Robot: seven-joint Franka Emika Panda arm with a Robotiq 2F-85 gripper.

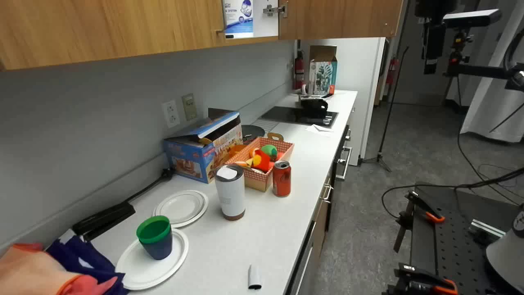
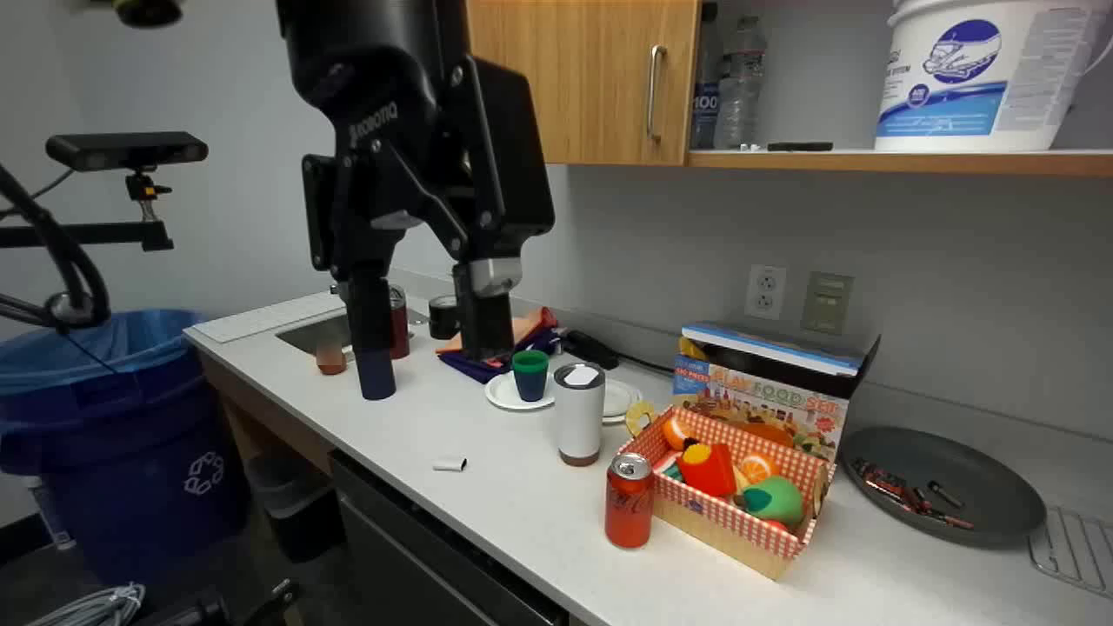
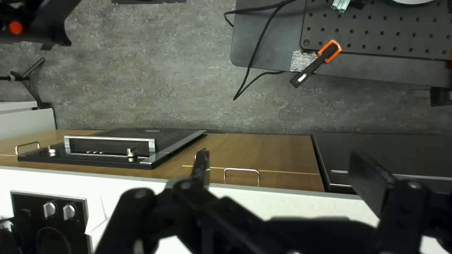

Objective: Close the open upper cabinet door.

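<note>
In an exterior view alone, we see bottles (image 2: 741, 96) on a shelf (image 2: 852, 163) right of the end effector (image 2: 428, 330), its jaws standing wide apart. Our wrist view shows open floor (image 3: 141, 81) beyond those jaws, past the desk (image 3: 300, 205) edge. In an exterior view, the upper cabinet door (image 1: 339, 18) stands open right of the end effector, a visible gap between them.

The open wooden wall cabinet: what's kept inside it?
A white plastic bucket with blue print, two clear plastic bottles and a flat black object. Anything behind the bucket is hidden.
</note>
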